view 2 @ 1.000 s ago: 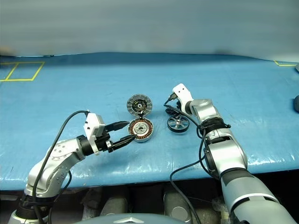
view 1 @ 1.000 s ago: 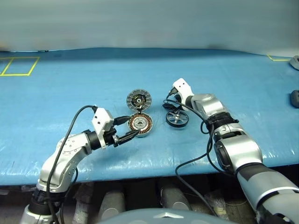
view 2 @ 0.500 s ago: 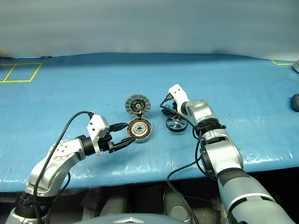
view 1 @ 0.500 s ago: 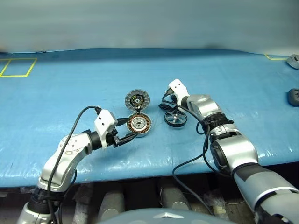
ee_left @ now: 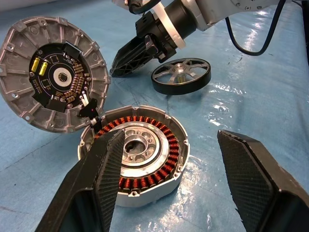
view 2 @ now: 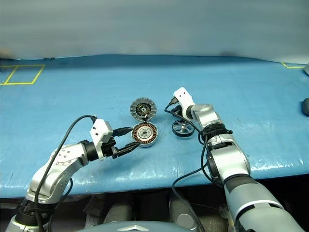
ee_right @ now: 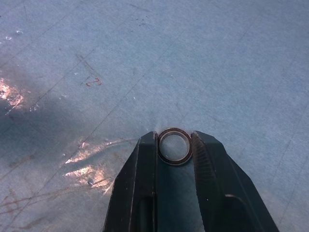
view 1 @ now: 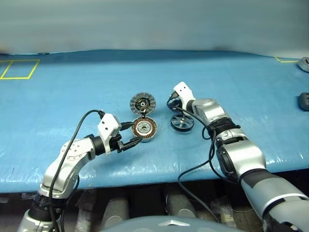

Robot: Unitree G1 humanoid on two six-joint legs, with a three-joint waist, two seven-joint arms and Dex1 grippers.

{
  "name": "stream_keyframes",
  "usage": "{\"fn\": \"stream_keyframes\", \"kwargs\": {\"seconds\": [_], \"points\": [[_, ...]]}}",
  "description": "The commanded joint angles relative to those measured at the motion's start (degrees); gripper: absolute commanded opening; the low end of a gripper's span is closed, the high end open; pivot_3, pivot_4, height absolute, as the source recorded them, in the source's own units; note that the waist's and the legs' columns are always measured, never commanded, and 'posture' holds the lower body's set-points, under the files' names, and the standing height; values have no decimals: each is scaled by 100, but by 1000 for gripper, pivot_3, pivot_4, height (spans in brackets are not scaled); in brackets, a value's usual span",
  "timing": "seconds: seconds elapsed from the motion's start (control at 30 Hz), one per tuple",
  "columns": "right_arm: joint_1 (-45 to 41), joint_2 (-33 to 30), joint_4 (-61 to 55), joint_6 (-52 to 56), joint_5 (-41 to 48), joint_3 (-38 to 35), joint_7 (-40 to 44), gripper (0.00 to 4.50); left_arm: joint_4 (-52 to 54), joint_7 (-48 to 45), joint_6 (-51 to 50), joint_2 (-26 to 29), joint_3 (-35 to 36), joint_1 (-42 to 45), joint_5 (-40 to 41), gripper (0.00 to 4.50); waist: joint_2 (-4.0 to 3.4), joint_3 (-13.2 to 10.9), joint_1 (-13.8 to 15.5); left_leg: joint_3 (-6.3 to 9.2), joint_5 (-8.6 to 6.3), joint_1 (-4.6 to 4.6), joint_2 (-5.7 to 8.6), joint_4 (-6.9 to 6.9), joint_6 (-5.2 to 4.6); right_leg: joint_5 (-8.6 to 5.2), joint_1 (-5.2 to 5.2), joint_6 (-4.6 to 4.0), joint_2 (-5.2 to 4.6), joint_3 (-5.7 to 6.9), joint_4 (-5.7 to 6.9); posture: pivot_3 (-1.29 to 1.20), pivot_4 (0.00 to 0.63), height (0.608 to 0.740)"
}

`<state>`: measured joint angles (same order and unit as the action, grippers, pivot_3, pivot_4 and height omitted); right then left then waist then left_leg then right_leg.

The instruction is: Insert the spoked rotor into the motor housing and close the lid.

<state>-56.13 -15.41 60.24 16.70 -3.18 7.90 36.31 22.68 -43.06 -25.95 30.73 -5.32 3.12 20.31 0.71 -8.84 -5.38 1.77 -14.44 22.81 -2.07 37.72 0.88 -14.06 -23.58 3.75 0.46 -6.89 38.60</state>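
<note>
On the blue table [view 1: 58, 96], the left gripper [ee_left: 169, 164] stands with fingers apart around the motor housing [ee_left: 137, 154], whose lid [ee_left: 48, 79] tilts open behind it. The spoked rotor [ee_left: 181, 76] lies just beside it. The right gripper [ee_right: 175, 145] pinches a small ring [ee_right: 175, 146].

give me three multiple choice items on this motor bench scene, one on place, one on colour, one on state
1. Where does the spoked rotor lie?
A. inside the motor housing
B. on the blue table beside the housing
C. on the lid

2. What colour are the housing's windings?
A. copper-brown
B. green
C. white

3. What is between the right end effector's fingers?
A. nothing
B. the rotor
C. a small ring

Answers: 1 B, the rotor rests flat on the table apart from the housing. 2 A, the left wrist view shows copper coils. 3 C, the fingers flank the ring.
</note>
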Motion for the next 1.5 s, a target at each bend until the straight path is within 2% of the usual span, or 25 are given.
{"fn": "stream_keyframes", "kwargs": {"seconds": [0.03,0.2,0.33,0.47,0.63,0.8,0.93,1.13,1.27,1.5], "points": [[54,-26,-89,1,0,-82,-13,653,4,-9,108,9,44,64,-9,3307,0,0,0,0,0,0,0,0,0,0,0,0,0,0,0,0,150,740],[241,-42,-586,38,128,-169,56,653,-53,-46,152,-21,18,103,3,3307,0,0,2,0,0,1,0,-1,0,0,0,0,0,1,-1,0,150,740],[589,-101,-1559,58,450,-460,129,653,-82,-151,232,-45,5,106,53,3307,-3,-3,5,1,0,5,0,-4,0,0,-5,0,0,1,-2,0,150,740],[1223,-298,-3125,263,687,-627,154,653,-116,-262,319,-117,86,85,224,3307,-14,-10,23,2,0,11,0,-4,0,0,-8,1,-1,2,-4,0,150,740],[2359,-677,-5604,1054,993,-647,225,653,-312,-475,517,-55,201,39,234,3307,-15,-11,85,6,0,12,-1,-12,0,-2,-10,0,0,5,-9,0,150,740],[3831,-952,-8180,1825,1371,-292,357,653,-602,-571,731,26,360,1,135,3307,-14,-11,109,5,-1,13,-2,-13,0,-6,-12,-3,0,5,-11,0,150,740],[4385,-881,-9221,2288,1717,-154,204,653,-749,-461,827,69,573,-120,78,3307,-12,-14,81,2,0,10,-6,-12,0,-27,-12,15,3,3,-11,0,150,740],[4320,-740,-9125,2355,1674,360,-6,653,-849,-459,891,187,780,-266,96,3307,-4,-16,105,1,5,3,-6,0,9,-32,-3,15,2,3,-11,0,150,740],[3913,-623,-8454,2126,1449,828,-2,653,-905,-521,926,232,793,-309,54,3307,-4,-17,104,-4,6,4,-4,3,10,-31,-4,16,0,0,-11,0,150,740],[3083,-256,-7109,1731,1277,1160,127,653,-717,-660,871,261,699,-404,105,3307,-2,-17,108,1,6,8,-6,-10,10,-18,-11,11,2,6,-11,0,150,740]]}}
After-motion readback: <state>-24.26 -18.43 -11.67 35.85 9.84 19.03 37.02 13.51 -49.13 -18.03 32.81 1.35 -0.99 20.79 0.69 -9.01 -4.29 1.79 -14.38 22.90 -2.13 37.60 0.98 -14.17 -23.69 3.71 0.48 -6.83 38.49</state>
